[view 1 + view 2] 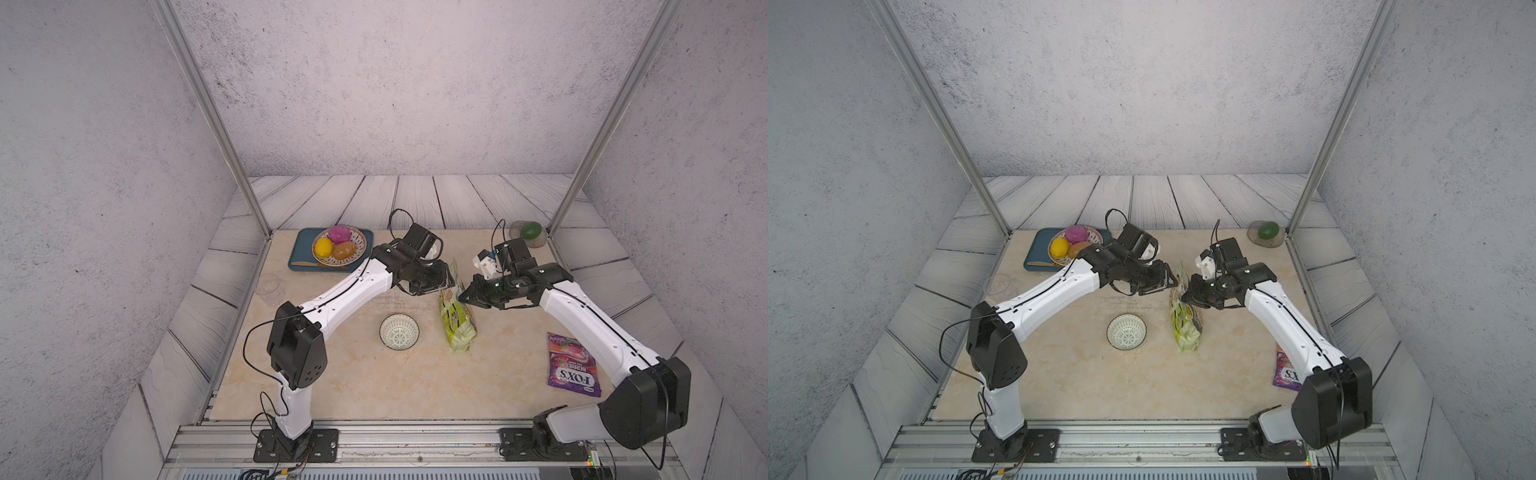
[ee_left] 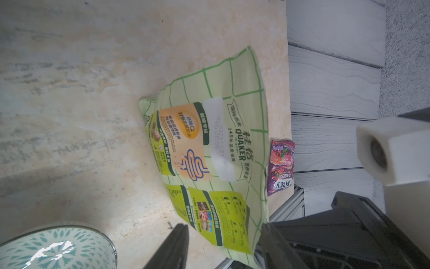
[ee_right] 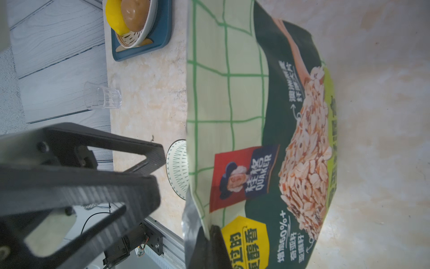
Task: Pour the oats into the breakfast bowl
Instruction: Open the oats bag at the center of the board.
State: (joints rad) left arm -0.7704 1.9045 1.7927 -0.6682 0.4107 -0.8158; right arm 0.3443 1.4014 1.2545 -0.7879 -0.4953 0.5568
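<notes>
Right gripper (image 1: 460,296) pinches top edge of upright oats pouch (image 1: 457,328), likely steadying it; left gripper (image 1: 449,277) released, straddling pouch; breakfast bowl (image 1: 399,331) empty, left.

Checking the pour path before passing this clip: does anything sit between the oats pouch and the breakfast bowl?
Nothing visible: only bare tabletop lies between the oats pouch and the breakfast bowl beside it.

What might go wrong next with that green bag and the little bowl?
The right gripper looks shut on the top edge of the bag, pinching it. The tall bag stands upright and its top looks open; a nudge might tip it and spill the contents on the table. The bowl is small, so pouring may miss.
</notes>
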